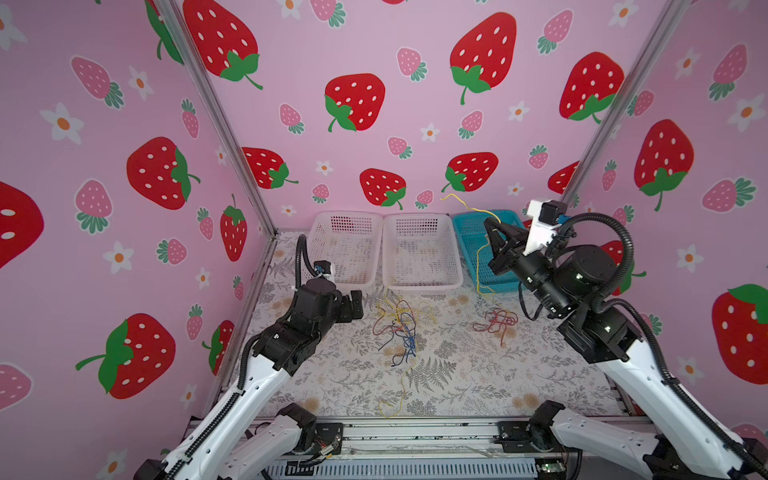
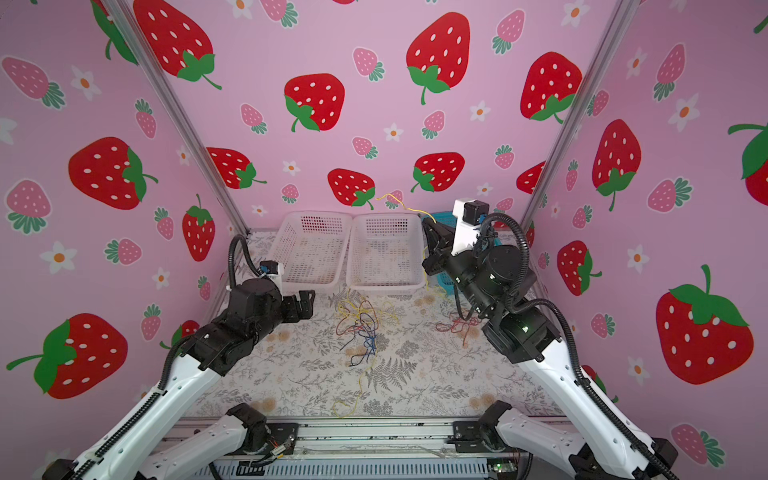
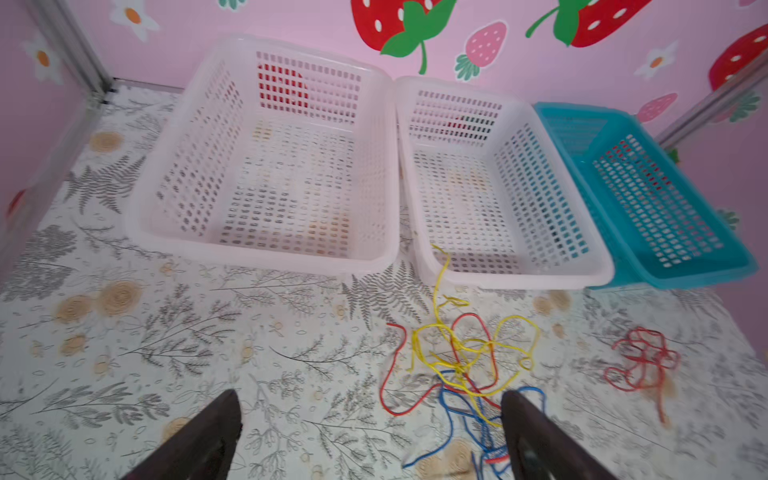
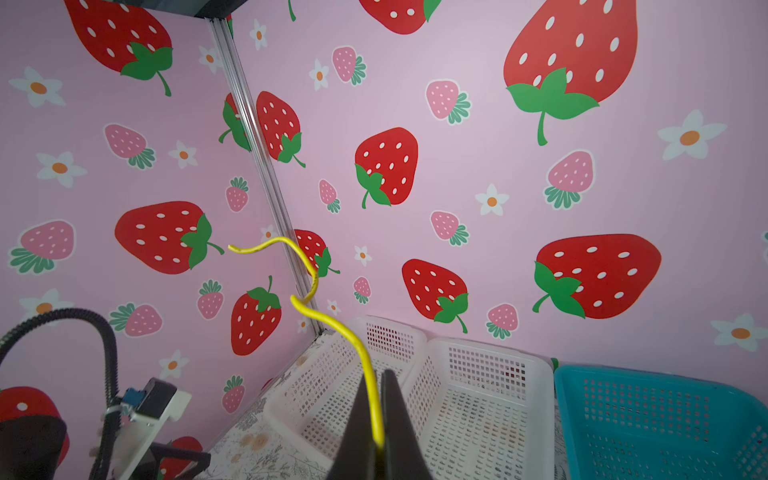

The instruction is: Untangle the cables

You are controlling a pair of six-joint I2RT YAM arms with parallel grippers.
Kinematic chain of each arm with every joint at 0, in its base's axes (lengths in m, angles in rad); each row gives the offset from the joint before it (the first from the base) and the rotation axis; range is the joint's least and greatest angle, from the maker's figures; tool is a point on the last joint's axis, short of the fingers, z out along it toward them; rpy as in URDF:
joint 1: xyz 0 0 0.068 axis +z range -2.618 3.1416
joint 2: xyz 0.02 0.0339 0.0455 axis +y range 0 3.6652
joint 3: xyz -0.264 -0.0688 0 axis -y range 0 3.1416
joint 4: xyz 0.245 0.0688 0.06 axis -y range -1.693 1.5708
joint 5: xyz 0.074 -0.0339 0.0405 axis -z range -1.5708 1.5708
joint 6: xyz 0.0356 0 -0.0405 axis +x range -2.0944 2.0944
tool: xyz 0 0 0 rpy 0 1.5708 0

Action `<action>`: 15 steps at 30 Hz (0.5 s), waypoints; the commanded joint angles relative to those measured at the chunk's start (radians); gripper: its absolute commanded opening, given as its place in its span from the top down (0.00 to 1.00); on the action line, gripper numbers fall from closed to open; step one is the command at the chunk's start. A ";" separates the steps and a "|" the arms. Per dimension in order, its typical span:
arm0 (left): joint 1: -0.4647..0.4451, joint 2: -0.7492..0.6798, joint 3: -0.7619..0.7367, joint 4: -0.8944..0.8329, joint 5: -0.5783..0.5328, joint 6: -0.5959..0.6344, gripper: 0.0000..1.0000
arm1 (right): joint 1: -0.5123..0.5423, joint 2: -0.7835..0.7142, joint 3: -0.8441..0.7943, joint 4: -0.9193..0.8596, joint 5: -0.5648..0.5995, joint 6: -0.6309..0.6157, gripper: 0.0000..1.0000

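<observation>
A tangle of yellow, red and dark blue cables point(image 1: 399, 324) point(image 2: 360, 328) lies on the floral mat in front of the middle basket. My left gripper point(image 1: 353, 305) point(image 2: 305, 302) hovers low to its left, open and empty. In the left wrist view the tangle point(image 3: 461, 365) sits by one finger point(image 3: 523, 419) of that gripper point(image 3: 370, 395). My right gripper point(image 1: 491, 224) point(image 2: 428, 226) point(image 4: 376, 374) is raised over the blue basket, shut on a yellow cable point(image 4: 328, 316). That cable hangs clear of the mat point(image 1: 478, 270). A separate red cable bunch point(image 1: 496, 322) point(image 3: 642, 365) lies at the right.
Two white baskets point(image 1: 347, 218) point(image 1: 419, 219) and a blue basket point(image 1: 469, 266) line the back wall. A long yellow strand point(image 1: 395, 399) trails from the tangle toward the front rail. Pink strawberry walls close in the left, back and right sides.
</observation>
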 commanded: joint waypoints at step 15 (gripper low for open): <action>-0.022 -0.091 -0.113 0.142 -0.165 0.055 0.01 | -0.096 0.205 0.163 0.148 -0.096 0.052 1.00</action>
